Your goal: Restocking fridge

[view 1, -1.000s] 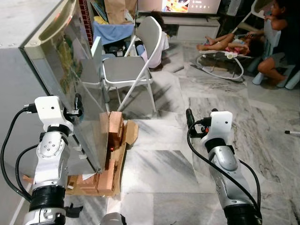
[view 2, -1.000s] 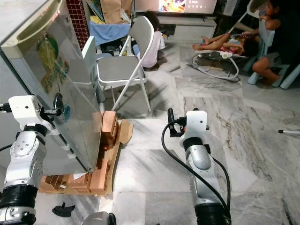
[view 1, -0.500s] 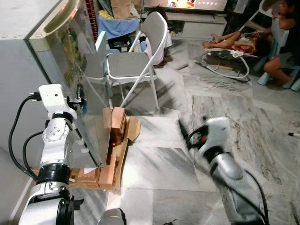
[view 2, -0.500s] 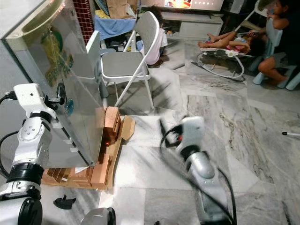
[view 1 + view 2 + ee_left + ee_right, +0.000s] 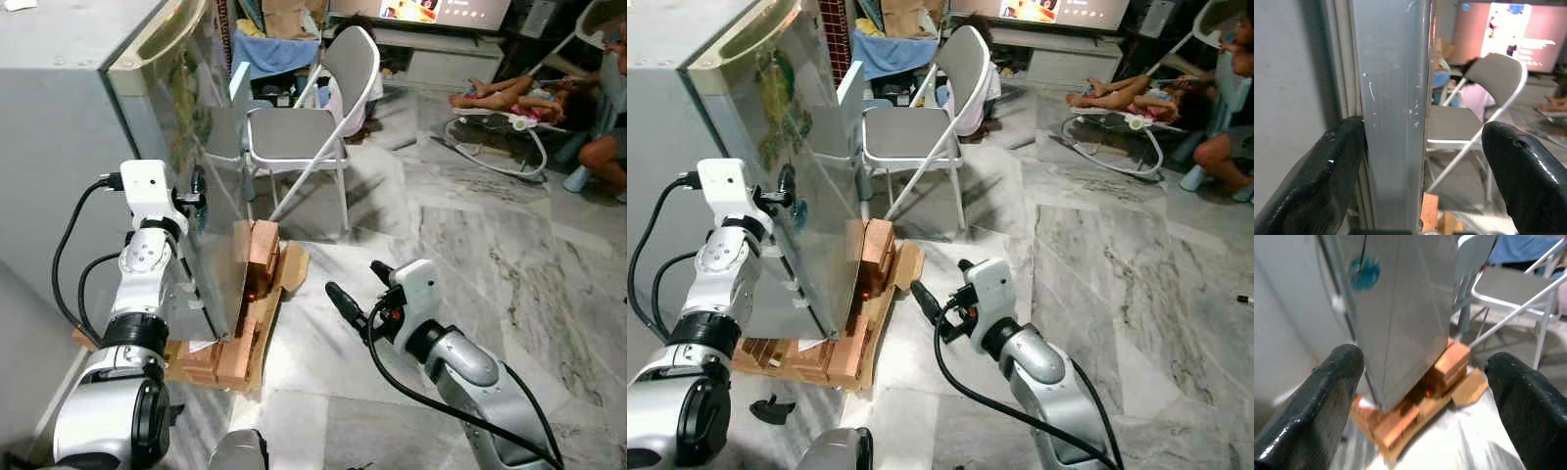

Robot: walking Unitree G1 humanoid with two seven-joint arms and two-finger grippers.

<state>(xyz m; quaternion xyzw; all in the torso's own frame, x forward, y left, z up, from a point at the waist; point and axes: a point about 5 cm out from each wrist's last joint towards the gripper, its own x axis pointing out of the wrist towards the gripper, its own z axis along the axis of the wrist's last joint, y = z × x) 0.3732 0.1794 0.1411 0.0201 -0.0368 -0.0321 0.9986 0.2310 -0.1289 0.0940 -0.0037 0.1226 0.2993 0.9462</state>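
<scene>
- While the fridge (image 5: 88, 127) stands on its wooden pallet (image 5: 230, 352) at the robot's left, its silver door (image 5: 813, 186) sits shut; the whole view has shifted since a second ago because the head has turned.
- Behind it, the grey folding chair (image 5: 313, 132) stays put on the marble floor (image 5: 470, 245), and people sit near a baby bouncer (image 5: 500, 147) far back.
- The left gripper (image 5: 1420, 161) is spread wide across the door's edge, one finger (image 5: 1317, 181) by the fridge's side wall, as before.
- The right gripper (image 5: 358, 289), raised and upright a second ago, now reaches low toward the pallet, fingers apart and holding nothing.
</scene>
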